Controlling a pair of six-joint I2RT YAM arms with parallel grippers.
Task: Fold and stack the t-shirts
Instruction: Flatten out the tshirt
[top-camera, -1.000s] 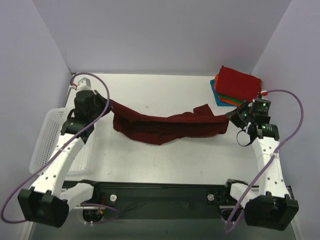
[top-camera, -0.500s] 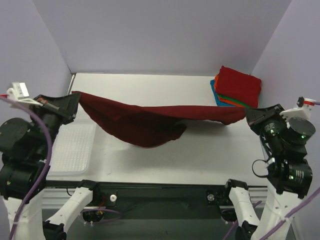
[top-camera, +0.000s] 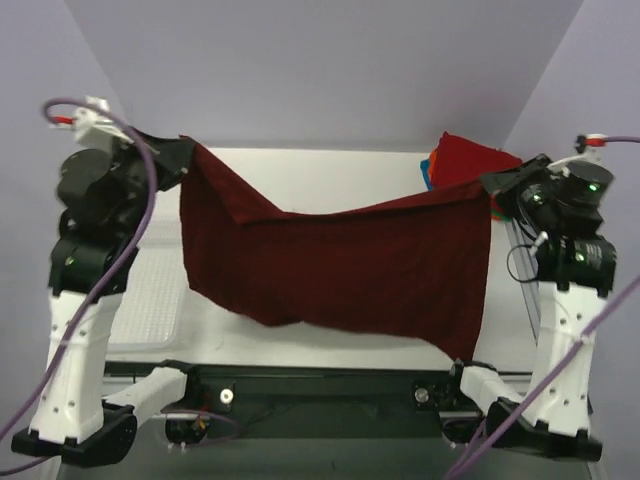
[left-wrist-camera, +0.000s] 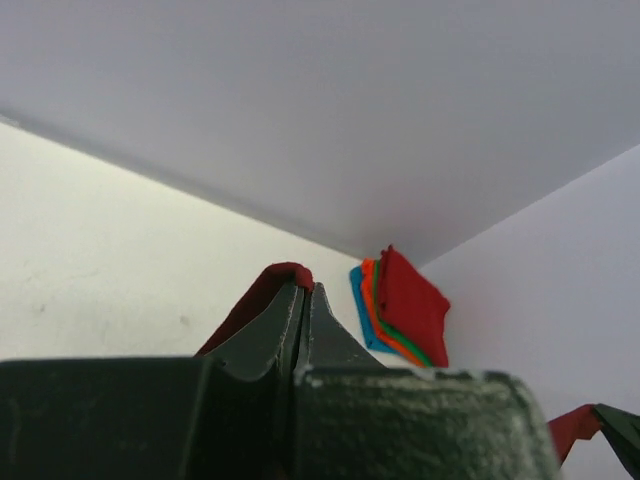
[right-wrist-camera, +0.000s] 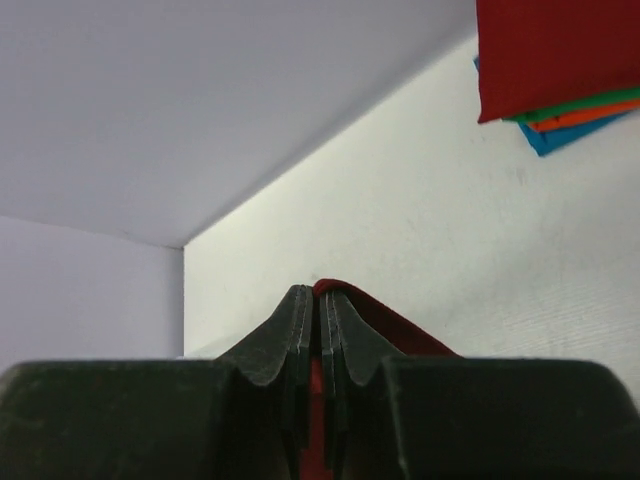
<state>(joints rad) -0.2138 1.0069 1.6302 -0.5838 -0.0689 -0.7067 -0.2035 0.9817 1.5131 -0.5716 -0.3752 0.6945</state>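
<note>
- Table (top-camera: 330, 180): the back half is bare, and that is the only room we see for laying the shirt down.
- Maroon shirt (top-camera: 340, 265): it hangs in the air as a sheet between the two arms, held by its top corners. The top edge sags in the middle and the bottom hem runs lower on the right, down near the arm bases.
- Risk: if we lower it as it hangs, we think the low hem lands first at the near edge, bunches up, or snags on the bases.
- Basket (top-camera: 150, 300): it sits on the left, under the left arm. A swinging hem could catch on it.
- Stack of folded shirts (top-camera: 462, 160): it is in the far right corner, red on top, just behind the right arm. A sideways move there could knock it over.
- Left pincer (top-camera: 188, 150): clamped on the shirt's top left corner, only a thin bite of cloth.
- Right pincer (top-camera: 491, 190): clamped on the top right corner, same thin bite.
- Risk: a hard pull to take out the sag could slip a corner free.
</note>
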